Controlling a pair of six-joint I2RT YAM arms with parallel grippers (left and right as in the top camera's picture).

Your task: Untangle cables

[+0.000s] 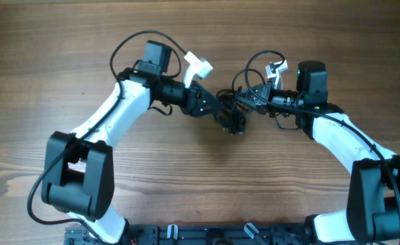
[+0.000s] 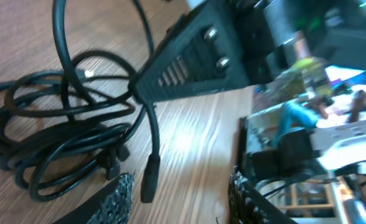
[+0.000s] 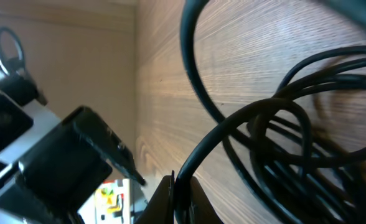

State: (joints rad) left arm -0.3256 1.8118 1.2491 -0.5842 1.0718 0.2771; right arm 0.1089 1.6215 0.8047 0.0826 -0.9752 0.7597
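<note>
The cables hang in a small knot of loops above the tabletop, about mid-table and right between my two tools. My right tool is closed. In its wrist view one strand curves down into the pinch, so I read it as gripping that strand. My left tool stands open, its pads on either side of a loose plug at a free end. Neither pad looks to touch it.

I expect these cords to be light and limp. They will drag and sag rather than hold a shape, and a hard pull would likely cinch the loops tighter. The jacket looks smooth, so a strand could slide through a pinch. The plug is the one stiff part, and I would take hold just behind it, where it can act as a stop.

Room is tight in the middle, because the right tool's black body sits close over the bundle in my left wrist view. Bare wood lies open on every side, so drawing the tools apart sideways looks safest.
</note>
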